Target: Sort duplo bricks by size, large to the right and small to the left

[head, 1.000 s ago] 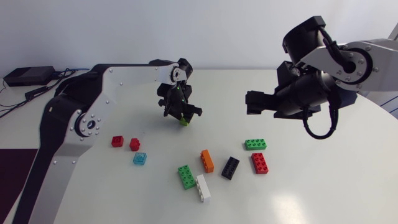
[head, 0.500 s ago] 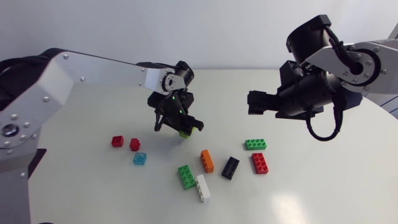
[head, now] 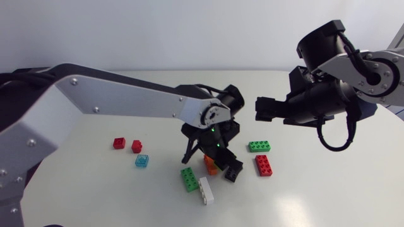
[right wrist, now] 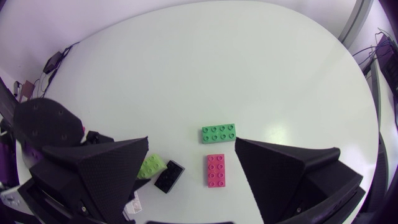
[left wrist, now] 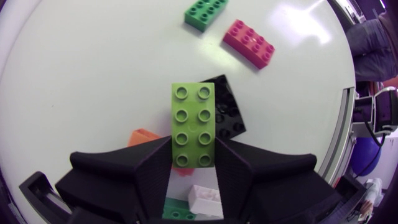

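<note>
Clamping one lime brick point(left wrist: 193, 118), left gripper point(left wrist: 193, 149) hovers above nine loose bricks point(head: 259, 146); right gripper point(right wrist: 191, 144) gapes wide.

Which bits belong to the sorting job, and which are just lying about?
Job: lime brick in left claw; black brick; orange brick; white brick; long red brick; two green bricks; two small red bricks; small blue brick.
Lying about: dark cable at table edge.

No writing, number, label or sign can be read on the duplo bricks point(head: 259, 146) or on the table point(head: 315, 202).
</note>
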